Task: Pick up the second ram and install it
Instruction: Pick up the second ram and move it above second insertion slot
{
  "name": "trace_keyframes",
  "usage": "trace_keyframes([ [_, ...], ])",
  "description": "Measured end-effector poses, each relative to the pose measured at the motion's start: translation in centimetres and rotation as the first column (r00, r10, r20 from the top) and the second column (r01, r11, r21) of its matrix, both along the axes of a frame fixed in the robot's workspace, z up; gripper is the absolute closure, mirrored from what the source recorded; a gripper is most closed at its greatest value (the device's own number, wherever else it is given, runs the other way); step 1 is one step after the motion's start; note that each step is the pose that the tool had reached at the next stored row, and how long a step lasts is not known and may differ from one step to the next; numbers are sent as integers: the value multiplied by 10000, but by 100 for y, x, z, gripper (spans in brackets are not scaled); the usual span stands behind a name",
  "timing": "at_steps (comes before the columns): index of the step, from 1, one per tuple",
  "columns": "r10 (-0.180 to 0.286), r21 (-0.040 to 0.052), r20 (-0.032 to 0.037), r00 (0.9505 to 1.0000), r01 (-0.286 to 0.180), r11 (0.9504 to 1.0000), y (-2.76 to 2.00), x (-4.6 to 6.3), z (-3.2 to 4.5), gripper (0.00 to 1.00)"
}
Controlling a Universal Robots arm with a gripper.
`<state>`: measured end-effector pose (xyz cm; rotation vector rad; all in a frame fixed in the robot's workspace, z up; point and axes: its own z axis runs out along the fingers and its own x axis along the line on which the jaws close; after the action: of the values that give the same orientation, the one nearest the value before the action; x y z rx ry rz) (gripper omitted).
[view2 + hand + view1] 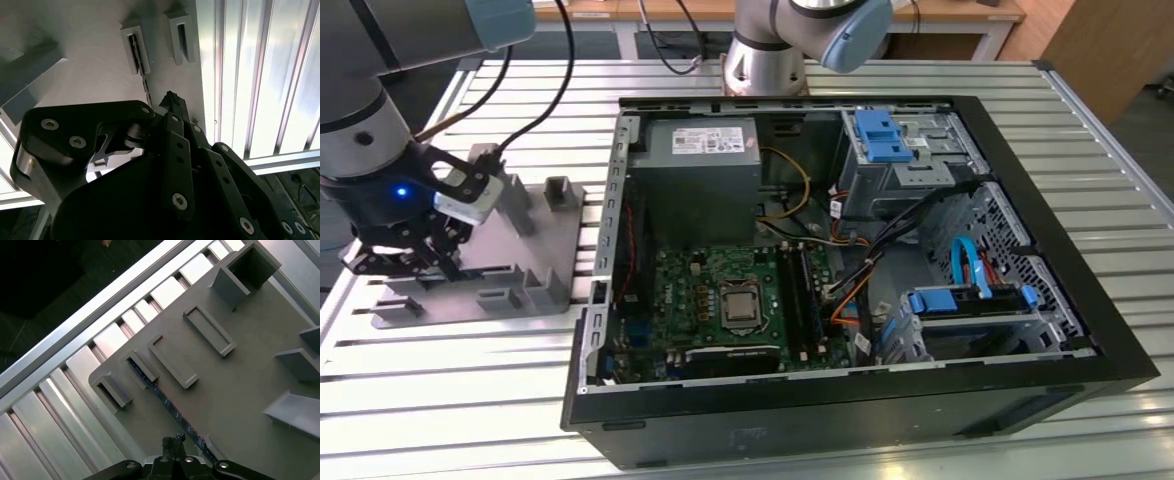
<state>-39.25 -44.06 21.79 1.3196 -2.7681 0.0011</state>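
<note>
Ribbed aluminium bench (1094, 110) carried the whole job. An open black computer case (881, 410) took up the middle and the exterior view's right, and the robot arm (360, 130) reached down at the exterior view's left edge.

The arm was bent over a grey fixture plate (507, 255) lying on the bench beside the case, well apart from the green motherboard (687, 290) inside it. The gripper (414, 255) hung low over the plate. In both wrist views the second ram (165, 402), a thin dark strip, stood on edge in a narrow holder on the plate, with the gripper (175, 440) just at its near end. In the second wrist view the same strip (145, 85) ran out of its holder toward the dark tip of the gripper.

By this showing the task was at its start: the stick was not yet lifted and nothing had been carried to the case, so the pick-up, the move across and the seating were all left to do.

Whether the gripper stood apart, together or clamped on the stick could not be told, its own dark body covering the place where the two met. In the exterior view the stick could be made out only faintly. The long black slots (797, 295) on the motherboard were too small to show whether any was already filled.
</note>
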Motion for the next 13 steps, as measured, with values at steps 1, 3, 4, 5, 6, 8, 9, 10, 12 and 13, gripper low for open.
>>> trace_keyframes([
  [1, 50, 1, 0, 10000, -50, 10000, 0, 0, 0, 90],
  [3, 150, 0, 0, 9999, -150, 9999, 0, 0, 0, 90],
  [4, 200, 0, 0, 9998, -200, 9998, 0, 0, 0, 90],
  [5, 254, 0, 1, 9997, -254, 9997, 0, 0, 0, 90],
  [6, 304, 0, 0, 9995, -304, 9995, 0, 0, 0, 90],
  [8, 406, 0, 0, 9992, -406, 9992, 0, 0, 0, 90],
  [9, 459, 0, 0, 9989, -459, 9989, 0, 0, 0, 90],
  [10, 516, 0, 0, 9987, -516, 9987, 0, 0, 0, 90],
  [12, 634, 1, 0, 9980, -634, 9980, 0, 0, 0, 90],
  [13, 693, 0, 0, 9976, -693, 9976, 0, 0, 0, 90],
])
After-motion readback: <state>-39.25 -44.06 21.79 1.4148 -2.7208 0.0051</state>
